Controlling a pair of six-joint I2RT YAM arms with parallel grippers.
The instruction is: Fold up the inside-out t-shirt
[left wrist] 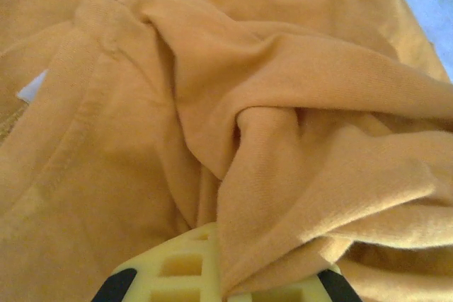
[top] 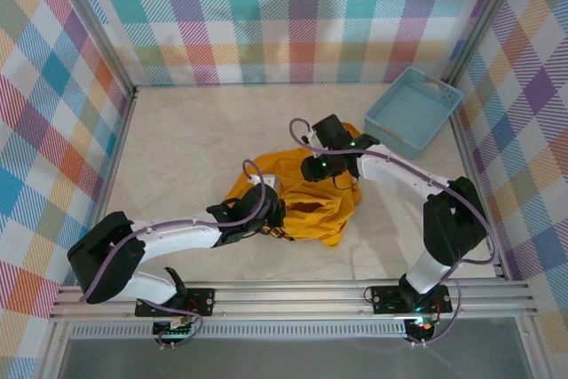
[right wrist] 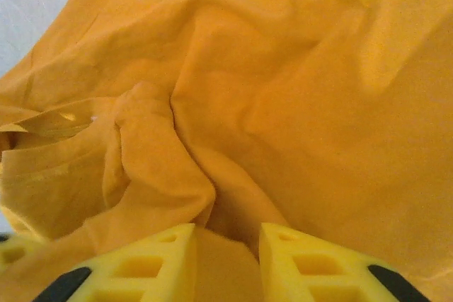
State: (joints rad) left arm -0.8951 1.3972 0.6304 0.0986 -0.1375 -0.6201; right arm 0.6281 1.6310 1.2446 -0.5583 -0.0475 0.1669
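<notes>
Item, top external view: I see the inside-out t-shirt (top: 306, 206) lying as a crumpled mustard-orange heap on the pale surface (top: 195, 148), a little right of centre and near the arms, nearly touching the light blue basket (top: 413, 111) in the far right corner. The left gripper (top: 271, 217) sits at the heap's near-left edge, and the right gripper (top: 324, 170) hovers open above its far side. Plaid walls (top: 293, 15) enclose the surface. Item, left wrist view: I find the left gripper (left wrist: 225, 281) closed, clamped on a thick fold of the inside-out t-shirt (left wrist: 269, 83). The cloth rises from between the yellow fingers (left wrist: 170, 266) and bunches into deep twisted creases. A stitched hem or seam runs down the left side, with a small white patch (left wrist: 32, 86) beside it; I cannot tell what that patch is. A strip of the surface (left wrist: 432, 5) shows at the top right. Item, right wrist view: I note the right gripper (right wrist: 226, 249) with its yellow fingers (right wrist: 148, 263) standing apart and a ridge of the inside-out t-shirt (right wrist: 283, 90) lying in the gap. The fingers do not press it. A ribbed edge curls at the left, and the surface (right wrist: 35, 5) shows at the top left.
</notes>
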